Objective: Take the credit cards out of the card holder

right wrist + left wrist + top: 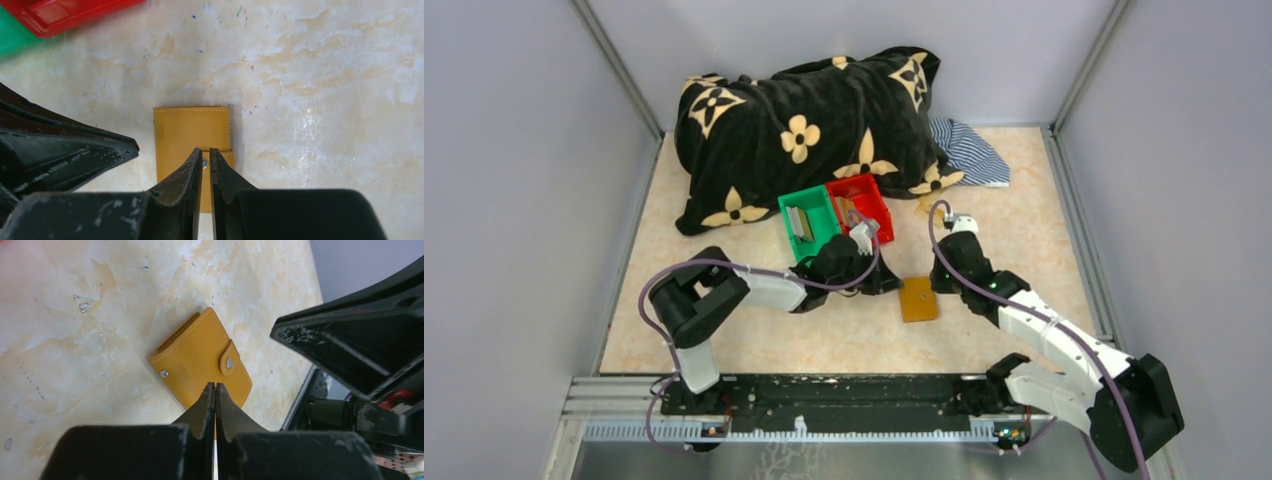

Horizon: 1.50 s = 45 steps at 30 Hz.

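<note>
card holder seen shut, flanked by both claws | left claw pressed together at its left side | right claw narrowed over strap tab, pinch cannot be told

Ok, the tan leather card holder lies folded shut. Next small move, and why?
Probably pinch the right gripper on the small strap tab and peel it up to pop the snap. The tan leather card holder is closed, no cards showing; the right jaws straddle the tab, a slit apart, while the shut left gripper sits at its edge, seemingly steadying it.
</note>
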Tool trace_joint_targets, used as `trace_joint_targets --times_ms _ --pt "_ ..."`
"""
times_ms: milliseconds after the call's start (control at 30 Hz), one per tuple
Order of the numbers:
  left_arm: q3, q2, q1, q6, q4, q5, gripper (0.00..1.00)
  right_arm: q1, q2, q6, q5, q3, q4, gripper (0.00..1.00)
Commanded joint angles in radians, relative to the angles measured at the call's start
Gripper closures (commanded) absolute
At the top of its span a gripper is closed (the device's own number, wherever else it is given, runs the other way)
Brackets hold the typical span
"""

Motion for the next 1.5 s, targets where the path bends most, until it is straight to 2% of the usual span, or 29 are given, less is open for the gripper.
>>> trace_joint_targets --times_ms 0,300,467,633,733,800,867,1467 --pt "0.002 0.03 0.013 -0.055 0.108 0.107 1.0 0.005 -0.027 0.016 -0.015 -0.022 0.029 0.89" --pt "0.047 0.169 0.011 -0.119 0.2 0.179 1.0 0.007 -0.036 0.022 -0.042 -0.026 0.031 0.88" --pt "0.069 0.178 0.011 -0.085 0.096 0.141 1.0 0.013 -0.039 0.027 -0.054 -0.029 0.029 0.87" --pt "0.066 0.184 0.012 -0.085 0.075 0.129 1.0 0.028 -0.022 0.023 -0.053 -0.032 0.031 0.84" --pt "0.069 0.191 0.012 -0.086 0.061 0.126 1.0 0.052 0.007 0.021 -0.033 -0.03 0.019 0.77" --pt "0.07 0.196 0.012 -0.083 0.052 0.121 1.0 0.071 0.023 0.028 -0.013 -0.029 0.007 0.61" --pt "0.07 0.199 0.012 -0.081 0.043 0.121 1.0 0.083 0.032 0.033 -0.006 -0.032 0.007 0.55" --pt "0.066 0.202 0.012 -0.08 -0.006 0.107 1.0 0.152 0.174 0.058 0.079 -0.043 0.038 0.55"
